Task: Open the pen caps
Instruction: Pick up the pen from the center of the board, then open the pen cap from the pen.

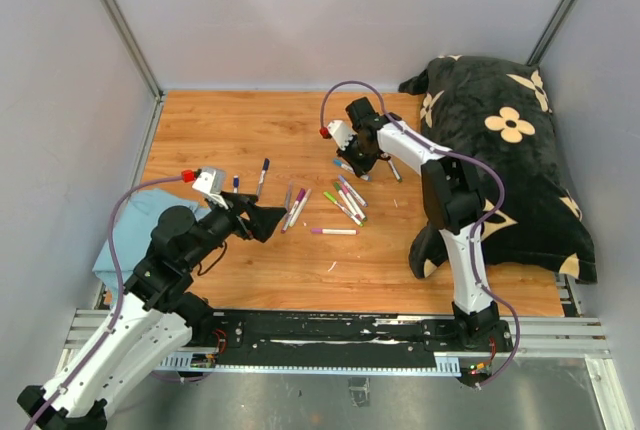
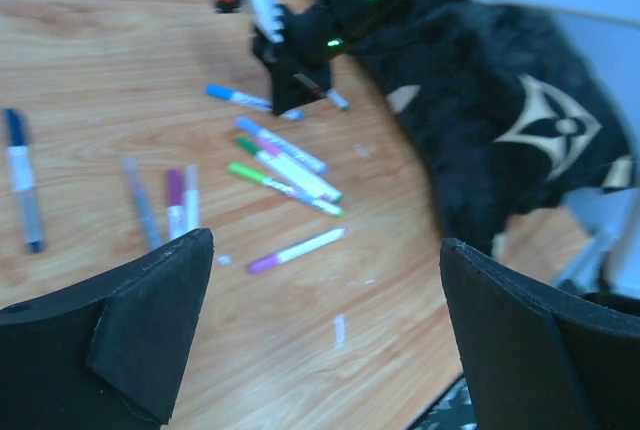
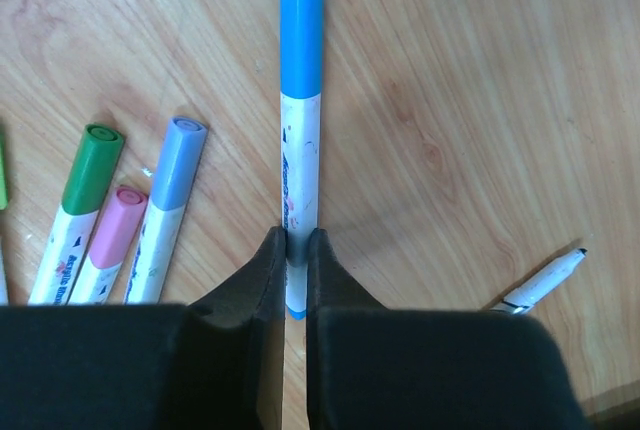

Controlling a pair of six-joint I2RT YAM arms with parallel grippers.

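Seen from above, the wooden worktop is walled at 9 and 12 o'clock. A black flowered cushion covers its whole 3 o'clock side, and a blue cloth lies at the 9 o'clock edge. Bare wood lies open from 10 to 12 o'clock and along the near edge at 6. The loose pens are scattered around the middle.

The right gripper is closed tight on the white barrel of a marker, near its lower end, just off the cushion's edge. In the right wrist view the marker's long axis runs from 6 to 12 o'clock. Its blue cap is still on and points to 12. Beside it at 9 o'clock, a pale blue cap, a pink cap and a green cap all lean toward 1 o'clock. They sit close together, with a strip of bare wood between them and the held marker.

The left gripper is spread wide and holds nothing, on the 9 o'clock side of the pens. A purple cap in front of it points toward 9 o'clock.
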